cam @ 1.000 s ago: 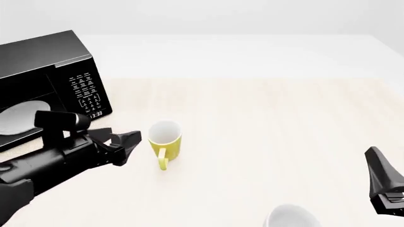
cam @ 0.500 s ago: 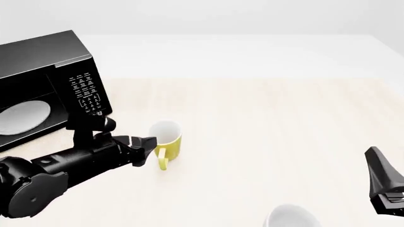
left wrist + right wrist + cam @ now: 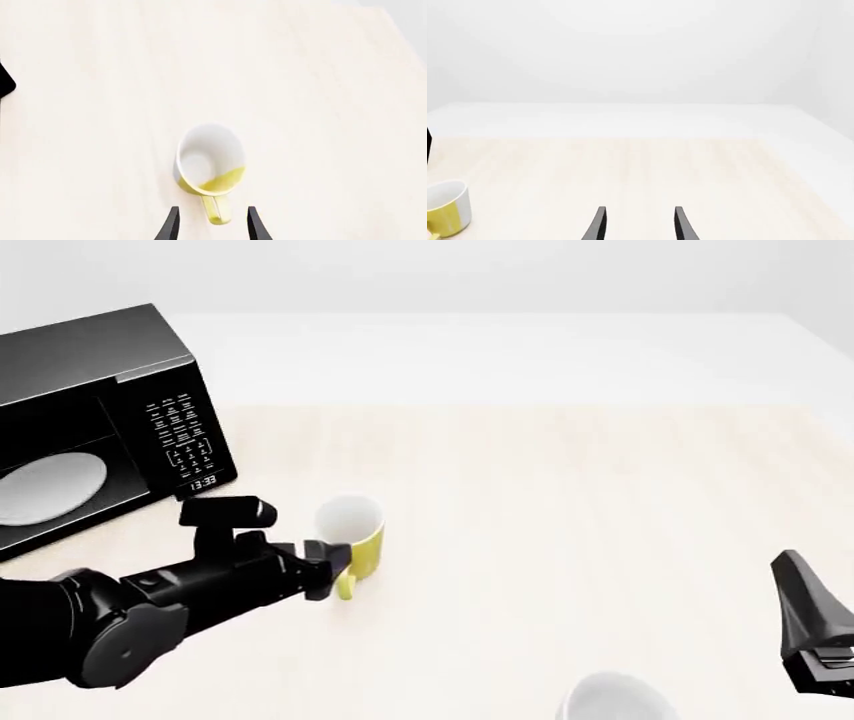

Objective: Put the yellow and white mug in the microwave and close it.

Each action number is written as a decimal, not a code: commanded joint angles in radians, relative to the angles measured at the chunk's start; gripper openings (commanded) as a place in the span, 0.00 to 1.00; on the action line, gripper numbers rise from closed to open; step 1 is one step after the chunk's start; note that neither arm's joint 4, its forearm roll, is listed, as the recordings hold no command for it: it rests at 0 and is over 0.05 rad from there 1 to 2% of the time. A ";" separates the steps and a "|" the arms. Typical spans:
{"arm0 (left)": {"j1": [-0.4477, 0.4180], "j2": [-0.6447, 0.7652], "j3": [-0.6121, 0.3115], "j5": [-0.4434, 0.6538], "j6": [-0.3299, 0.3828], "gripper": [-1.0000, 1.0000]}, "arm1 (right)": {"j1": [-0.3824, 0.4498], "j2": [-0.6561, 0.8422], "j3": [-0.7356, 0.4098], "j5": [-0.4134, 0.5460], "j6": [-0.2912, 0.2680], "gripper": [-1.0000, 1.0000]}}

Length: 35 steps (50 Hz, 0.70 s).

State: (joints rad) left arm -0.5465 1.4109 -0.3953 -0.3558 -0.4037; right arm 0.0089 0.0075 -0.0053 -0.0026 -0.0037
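Now, starting at the far left, we have the microwave (image 3: pixel 100 420) with its door open and the white turntable plate (image 3: pixel 51 488) showing inside. Just right of the microwave and nearer us, our left gripper (image 3: pixel 328 570) reaches toward the yellow and white mug (image 3: pixel 352 537), which stands upright on the tabletop (image 3: pixel 574 500) just right of the microwave's keypad panel. In the left wrist view the jaws stand apart, and the mug's loop handle (image 3: pixel 217 210) points back at them, lying in the gap between the tips without clear contact. We judge the handle's line runs along our approach, so a short push forward should bracket it. Far right of the microwave, our right gripper (image 3: pixel 638 225) idles, jaws apart, beside a plain white cup (image 3: pixel 614 698).
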 commanded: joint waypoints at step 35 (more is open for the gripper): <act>-0.047 0.321 -0.036 -0.129 -0.122 1.00 | -0.001 -0.001 0.001 0.000 0.001 1.00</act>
State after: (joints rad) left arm -0.5788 1.6742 -0.4276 -0.4598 -0.4813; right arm 0.0089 0.0075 -0.0053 -0.0026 -0.0037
